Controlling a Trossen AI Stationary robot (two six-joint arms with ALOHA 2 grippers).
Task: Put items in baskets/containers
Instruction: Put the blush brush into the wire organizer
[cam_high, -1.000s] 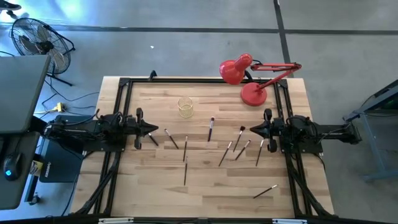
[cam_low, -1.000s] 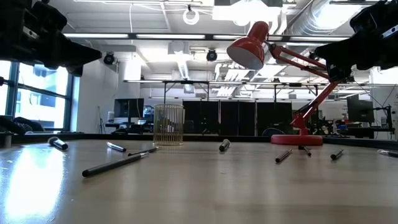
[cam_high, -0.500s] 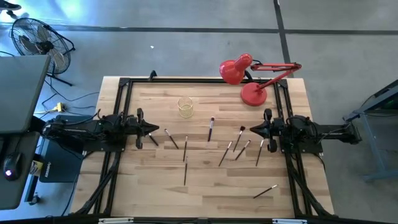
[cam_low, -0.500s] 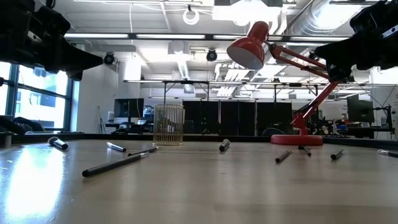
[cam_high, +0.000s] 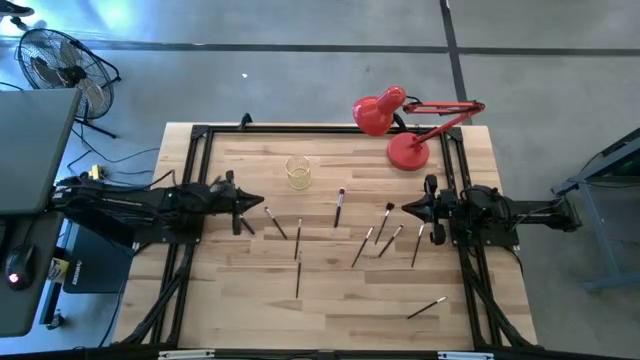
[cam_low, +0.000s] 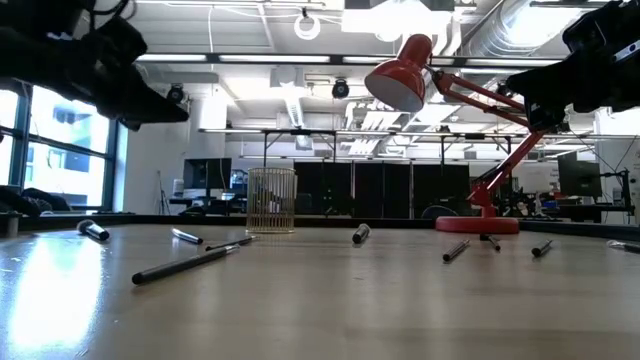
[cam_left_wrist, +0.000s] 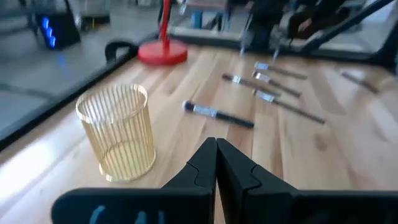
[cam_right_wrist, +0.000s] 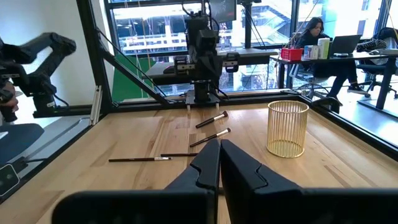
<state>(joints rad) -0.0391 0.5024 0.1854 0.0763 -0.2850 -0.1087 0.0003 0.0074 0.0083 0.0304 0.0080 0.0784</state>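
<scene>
Left gripper (cam_high: 262, 201), jaws together, hovers near the brushes (cam_high: 276, 224): it should open wide and descend squarely; right gripper (cam_high: 404, 209) waits closed

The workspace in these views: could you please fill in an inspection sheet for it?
Surface: wooden table inside a black frame, dry and bare between items.
Job's things: clear yellowish ribbed cup upright and empty; thin dark brushes lie scattered flat across the middle and right, none in the cup.
Clutter: red desk lamp at the far right corner.
Grippers: left gripper shut, empty, above the table's left side, pointing inward; right gripper shut, empty, at the right side.
Cables: wires by the equipment left of the table.
Surroundings: floor fan at far left; a person seated at a desk beyond the table.
</scene>
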